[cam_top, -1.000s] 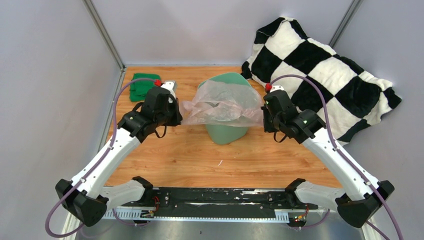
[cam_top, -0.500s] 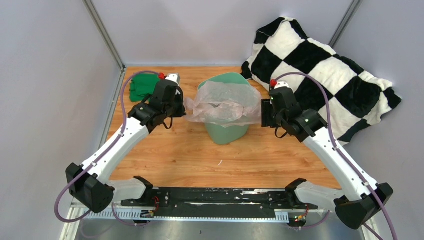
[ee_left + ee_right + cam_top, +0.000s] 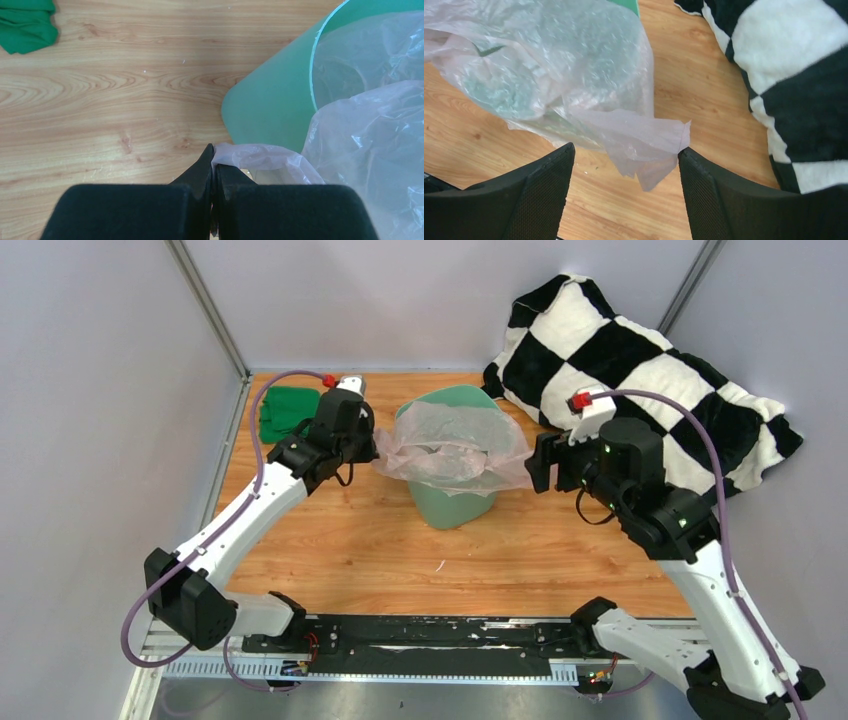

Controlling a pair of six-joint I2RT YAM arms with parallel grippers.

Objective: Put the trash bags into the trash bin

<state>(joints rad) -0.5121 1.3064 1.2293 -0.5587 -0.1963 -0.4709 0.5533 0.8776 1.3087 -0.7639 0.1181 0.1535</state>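
Where the thin, crinkly, translucent pale-pink plastic bag (image 3: 455, 445) lies spread over the mouth of the mint-green plastic bin (image 3: 452, 508), its wrinkled film covers most of the rounded rim and falls over the upper part of the smooth, tapering wall. The bin stands upright on the wooden table (image 3: 340, 540), between the two grippers.

The left gripper (image 3: 214, 156) is closed on the bag. Its two black fingers are pressed together and pinch a twisted corner of the film, with the bin wall just ahead of them and to their right. The right gripper (image 3: 625, 150) is wide open and holds nothing. A flat, pointed flap of the bag hangs in the gap between its black fingers, and I cannot tell if the flap touches the right-hand finger.

Ahead of the left gripper, well apart to its left, lies a small dark green folded cloth (image 3: 25, 25). Near the right gripper, on its right, rests a soft black-and-white checkered cushion (image 3: 784, 75) with a plush surface.
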